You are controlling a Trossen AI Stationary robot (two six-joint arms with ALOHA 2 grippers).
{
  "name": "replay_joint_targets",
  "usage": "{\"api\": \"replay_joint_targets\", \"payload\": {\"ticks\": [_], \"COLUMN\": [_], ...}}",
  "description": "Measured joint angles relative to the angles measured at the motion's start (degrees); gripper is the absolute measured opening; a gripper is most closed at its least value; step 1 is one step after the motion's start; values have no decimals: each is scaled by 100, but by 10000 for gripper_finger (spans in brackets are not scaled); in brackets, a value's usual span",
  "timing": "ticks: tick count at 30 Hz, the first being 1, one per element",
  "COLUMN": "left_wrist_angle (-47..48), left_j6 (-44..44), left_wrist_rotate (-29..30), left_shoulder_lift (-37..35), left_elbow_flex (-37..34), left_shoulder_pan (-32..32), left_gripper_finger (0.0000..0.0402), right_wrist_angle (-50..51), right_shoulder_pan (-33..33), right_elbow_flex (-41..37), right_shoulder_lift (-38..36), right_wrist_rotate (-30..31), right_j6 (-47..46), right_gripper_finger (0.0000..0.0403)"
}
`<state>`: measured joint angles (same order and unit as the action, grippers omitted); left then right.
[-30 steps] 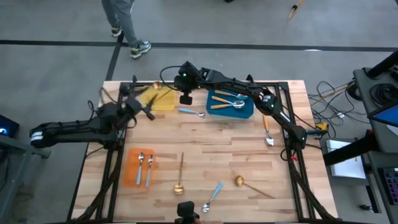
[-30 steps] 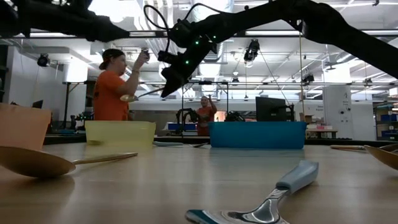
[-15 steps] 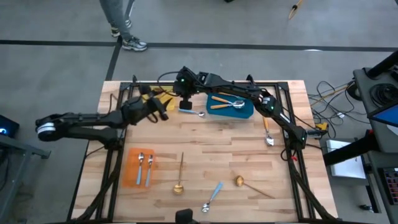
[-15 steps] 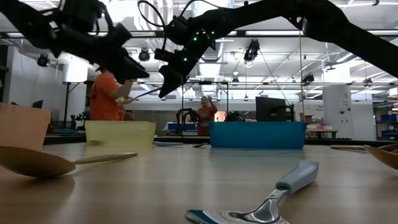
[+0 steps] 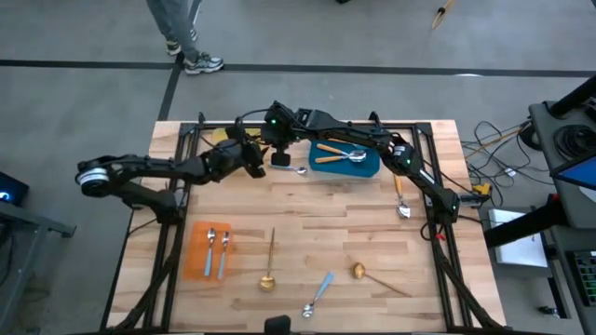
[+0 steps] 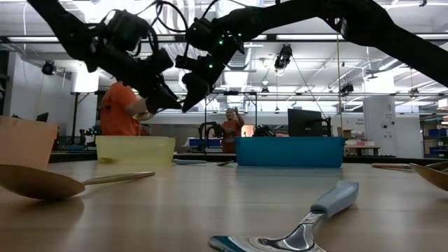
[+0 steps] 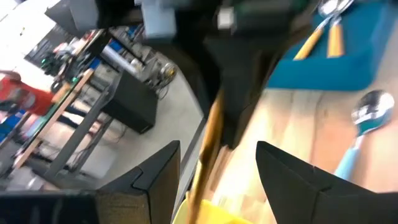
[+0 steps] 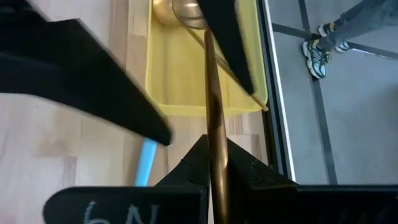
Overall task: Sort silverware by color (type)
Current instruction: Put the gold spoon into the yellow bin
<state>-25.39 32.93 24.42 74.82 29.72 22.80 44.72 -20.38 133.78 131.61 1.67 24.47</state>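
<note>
Since a second ago the left pincer (image 5: 259, 156) has swung right toward the right pincer (image 5: 277, 160), fingers wide. Right pincer clamps a gold spoon (image 8: 213, 124) above the far desk (image 5: 307, 223), beside the yellow tray (image 8: 186, 81).

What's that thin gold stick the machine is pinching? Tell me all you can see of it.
It is a gold spoon, all metal-looking, with a thin straight handle and a round bowl. The right gripper is shut on the handle and holds it in the air over the yellow tray, bowl end farthest from the fingers. The open left gripper faces its handle, fingers on either side.
</note>
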Motion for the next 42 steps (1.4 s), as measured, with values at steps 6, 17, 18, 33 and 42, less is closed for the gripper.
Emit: {"api": "replay_joint_targets", "payload": {"ticks": [6, 17, 18, 33, 42], "left_wrist_angle": [13, 21, 27, 35, -2], "left_j6": [-11, -50, -50, 43, -49], "left_wrist_rotate": [62, 61, 56, 65, 58], "left_shoulder_lift": [225, 324, 324, 316, 298], "left_elbow_flex": [98, 145, 145, 139, 154], "left_shoulder_pan": [31, 100, 101, 121, 127], "left_gripper_finger": [191, 139, 131, 10, 7], "right_wrist_angle": [50, 39, 35, 52, 54], "right_shoulder_pan": [32, 89, 90, 94, 101], "right_elbow_flex": [0, 0, 0, 0, 0], "right_shoulder_lift": [0, -2, -2, -4, -42], "right_wrist_rotate": [-3, 17, 21, -2, -21], "right_j6": [87, 98, 98, 12, -149], "right_gripper_finger": [9, 9, 9, 20, 74]}}
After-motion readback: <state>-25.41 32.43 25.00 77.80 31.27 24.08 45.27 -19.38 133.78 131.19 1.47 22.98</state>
